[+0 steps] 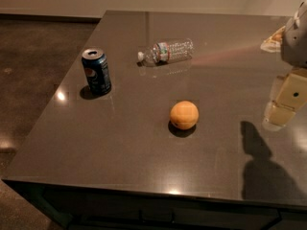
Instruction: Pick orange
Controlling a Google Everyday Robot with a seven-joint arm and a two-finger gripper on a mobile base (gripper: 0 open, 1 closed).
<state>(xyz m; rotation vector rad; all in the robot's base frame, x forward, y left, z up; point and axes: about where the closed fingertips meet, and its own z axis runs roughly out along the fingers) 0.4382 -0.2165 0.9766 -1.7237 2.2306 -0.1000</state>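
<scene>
The orange [184, 114] is round with dimpled skin and sits on the dark grey table [120, 147], a little right of the middle. My gripper [280, 113] hangs at the right edge of the view, above the table and well to the right of the orange, not touching it. It holds nothing that I can see. Its shadow falls on the table to the lower right of the orange.
A blue soda can [97, 72] stands upright at the left of the table. A clear plastic bottle [166, 51] lies on its side behind the orange. A pale finger of my gripper hangs at the far right edge. The table's front and left edges drop to the floor.
</scene>
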